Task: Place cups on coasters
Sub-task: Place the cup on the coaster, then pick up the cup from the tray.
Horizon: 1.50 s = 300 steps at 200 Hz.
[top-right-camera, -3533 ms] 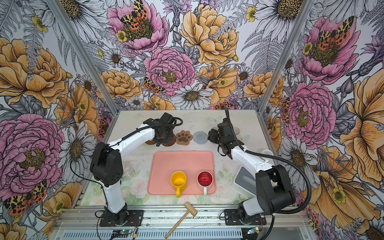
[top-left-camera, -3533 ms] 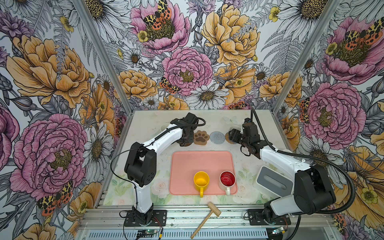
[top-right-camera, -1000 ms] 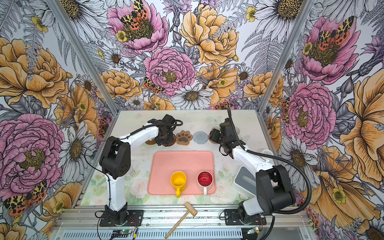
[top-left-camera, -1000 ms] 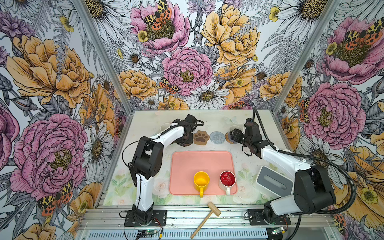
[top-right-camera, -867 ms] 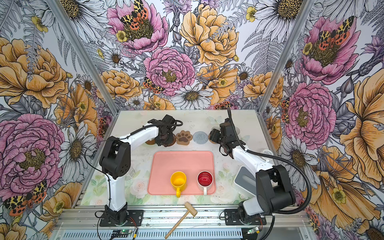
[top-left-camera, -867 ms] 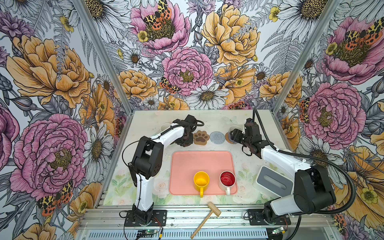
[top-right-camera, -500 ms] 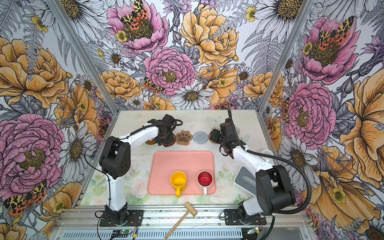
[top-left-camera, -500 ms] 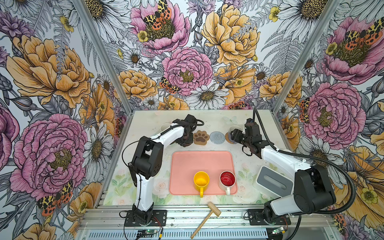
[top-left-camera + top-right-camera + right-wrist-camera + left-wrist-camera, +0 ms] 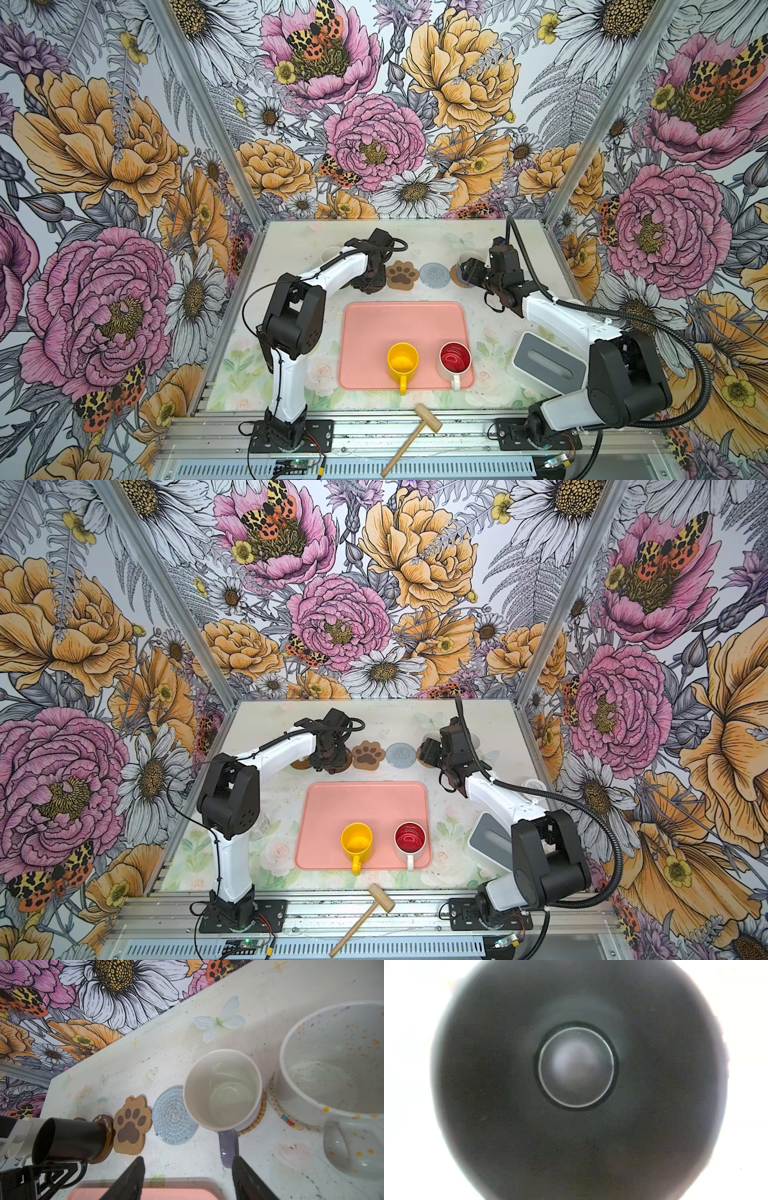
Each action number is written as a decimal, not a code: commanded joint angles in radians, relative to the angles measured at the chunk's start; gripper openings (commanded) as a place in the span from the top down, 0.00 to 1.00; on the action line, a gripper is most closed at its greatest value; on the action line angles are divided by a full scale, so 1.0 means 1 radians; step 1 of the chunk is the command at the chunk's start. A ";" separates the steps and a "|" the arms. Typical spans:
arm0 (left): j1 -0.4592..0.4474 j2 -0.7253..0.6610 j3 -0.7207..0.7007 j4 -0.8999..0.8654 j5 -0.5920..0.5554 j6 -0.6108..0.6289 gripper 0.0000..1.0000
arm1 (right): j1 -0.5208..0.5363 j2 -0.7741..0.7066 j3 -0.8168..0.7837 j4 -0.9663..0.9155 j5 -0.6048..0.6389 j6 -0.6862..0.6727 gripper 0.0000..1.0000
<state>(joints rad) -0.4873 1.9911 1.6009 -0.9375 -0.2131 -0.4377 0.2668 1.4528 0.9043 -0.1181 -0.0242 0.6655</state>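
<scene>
The right gripper [image 9: 188, 1158] stands wide, its two ribbed fingers well apart and clamping nothing. The handle of the lavender mug [image 9: 222, 1088] points toward the gap between them, its end just beside one fingertip. That mug stands upright on the tan woven coaster [image 9: 263, 1109]. Next to it, a white speckled mug [image 9: 332, 1064] sits on the pale woven coaster [image 9: 275, 1103]. On the lavender mug's other side lie the bare grey-blue woven coaster [image 9: 173, 1115] and the bare paw-shaped coaster [image 9: 132, 1124]. Beyond them, the black mug [image 9: 68, 1138] stands on a brown disc coaster [image 9: 106, 1126]. The left gripper [image 9: 368, 279] is directly over this mug, and its wrist camera looks straight down into the dark interior. How wide its jaws stand, and whether they grip the mug, cannot be told. Nearer the robot's bases, in both top views, the yellow mug [image 9: 402, 361] and the red-lined white mug [image 9: 455, 359] stand upright on the pink tray [image 9: 403, 320], away from any coaster. A wooden mallet [image 9: 415, 432] lies on the front rail.
</scene>
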 commanded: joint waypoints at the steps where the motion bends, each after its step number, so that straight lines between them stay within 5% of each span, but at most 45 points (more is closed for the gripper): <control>1: 0.008 -0.104 -0.011 0.018 -0.041 0.007 0.51 | -0.008 -0.037 -0.014 0.020 0.002 0.002 0.31; 76: -0.104 -0.326 -0.033 0.050 -0.157 0.028 0.50 | 0.053 -0.195 0.006 -0.063 0.030 -0.024 0.35; 115: -0.130 -0.460 -0.151 0.220 -0.061 0.057 0.50 | 0.169 -0.314 0.019 -0.195 0.162 -0.051 0.37; 200: -0.171 -0.593 -0.340 0.338 -0.097 0.073 0.50 | 0.645 -0.348 0.044 -0.474 0.443 -0.027 0.43; 300: -0.166 -0.681 -0.461 0.410 -0.091 0.094 0.47 | 0.980 -0.433 -0.117 -0.711 0.450 0.281 0.48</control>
<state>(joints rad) -0.6544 1.3113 1.1599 -0.5575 -0.2882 -0.3618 1.1942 1.0317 0.8036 -0.7338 0.3981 0.8192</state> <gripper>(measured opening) 0.524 0.522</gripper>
